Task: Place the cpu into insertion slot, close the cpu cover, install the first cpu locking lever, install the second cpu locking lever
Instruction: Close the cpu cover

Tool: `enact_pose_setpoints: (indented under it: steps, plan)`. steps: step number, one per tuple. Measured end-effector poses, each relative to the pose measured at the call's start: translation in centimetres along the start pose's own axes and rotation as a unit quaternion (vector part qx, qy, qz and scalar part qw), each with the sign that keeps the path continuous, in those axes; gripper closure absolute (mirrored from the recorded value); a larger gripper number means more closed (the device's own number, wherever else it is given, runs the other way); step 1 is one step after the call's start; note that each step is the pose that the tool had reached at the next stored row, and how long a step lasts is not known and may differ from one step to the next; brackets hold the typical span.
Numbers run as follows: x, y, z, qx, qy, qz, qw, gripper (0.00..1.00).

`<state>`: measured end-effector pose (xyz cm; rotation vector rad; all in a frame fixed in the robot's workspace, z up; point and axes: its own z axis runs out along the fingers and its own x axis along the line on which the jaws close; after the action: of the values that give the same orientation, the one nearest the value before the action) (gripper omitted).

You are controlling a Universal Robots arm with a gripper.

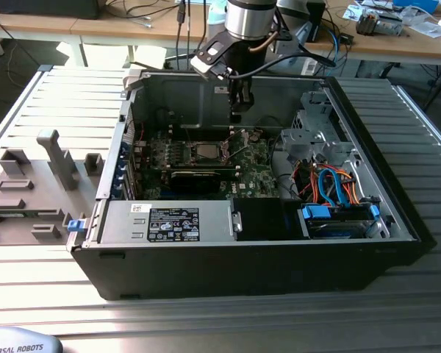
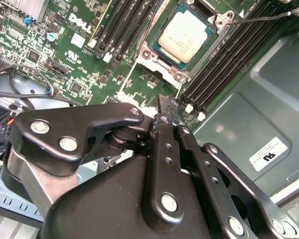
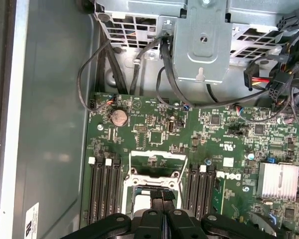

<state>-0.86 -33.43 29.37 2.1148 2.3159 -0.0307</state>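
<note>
Fingers (image 3: 157, 200) pressed together, seemingly empty | cpu (image 2: 183, 36) in socket (image 2: 150, 54), near them, apart

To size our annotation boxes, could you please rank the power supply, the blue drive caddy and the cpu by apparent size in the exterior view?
1. power supply: largest, though it also lies near the camera.
2. blue drive caddy: middle.
3. cpu: smallest, in its socket.

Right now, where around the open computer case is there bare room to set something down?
Free: ribbed table at the exterior view's right of the case and along its near side. Crowded: grey fixtures at that view's left; motherboard and cables inside.
</note>
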Motion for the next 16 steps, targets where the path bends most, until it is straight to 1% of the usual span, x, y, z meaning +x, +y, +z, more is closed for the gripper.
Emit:
enact_pose_setpoints:
  steps: [12,16]
  plan:
    - [-0.10,1.08,-0.01,0.0000,0.0000,0.000,1.0000,0.89]
    - [-0.11,1.29,-0.01,0.0000,0.0000,0.000,1.0000,0.89]
